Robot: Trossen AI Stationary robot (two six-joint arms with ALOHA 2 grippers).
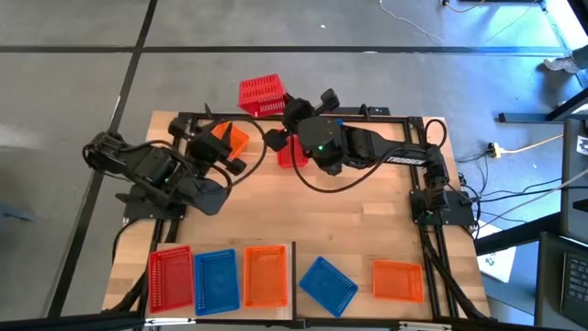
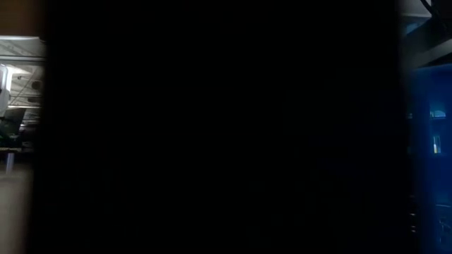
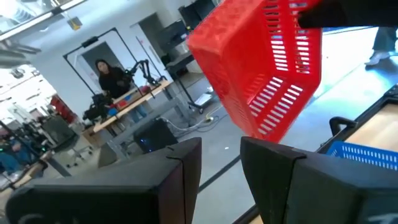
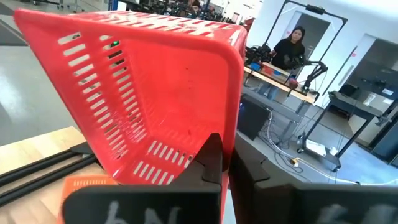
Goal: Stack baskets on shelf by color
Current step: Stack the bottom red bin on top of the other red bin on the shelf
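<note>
- The right gripper (image 4: 225, 163) has its two fingers pressed together on the rim of a red basket (image 4: 149, 93), which tilts up and away from the fingertips, its slotted walls and inside facing the wrist camera.
- From above, that red basket (image 1: 261, 95) hangs past the far edge of the table (image 1: 276, 221), just beyond the right gripper (image 1: 296, 108).
- A second red basket (image 1: 292, 153) lies under the right arm, partly hidden.
- The left gripper (image 3: 221, 163) has its fingers (image 3: 186, 168) parted with a clear gap and nothing between them; the held red basket (image 3: 261, 68) shows ahead of them and higher up.
- From above, the left gripper (image 1: 230, 152) sits beside an orange basket (image 1: 231, 140), which lies just past the fingertips; whether they touch it cannot be told.
- At the near edge, well apart from both sets of fingers, a red basket (image 1: 170, 278), a blue basket (image 1: 217, 279) and an orange basket (image 1: 265, 275) lie side by side on the pale shelf (image 1: 193, 250).
- Beside them lie a turned blue basket (image 1: 327, 285) and another orange basket (image 1: 398, 280).
- A person (image 4: 291, 46) stands at a bench in the room beyond.
- The low view is almost wholly dark.
</note>
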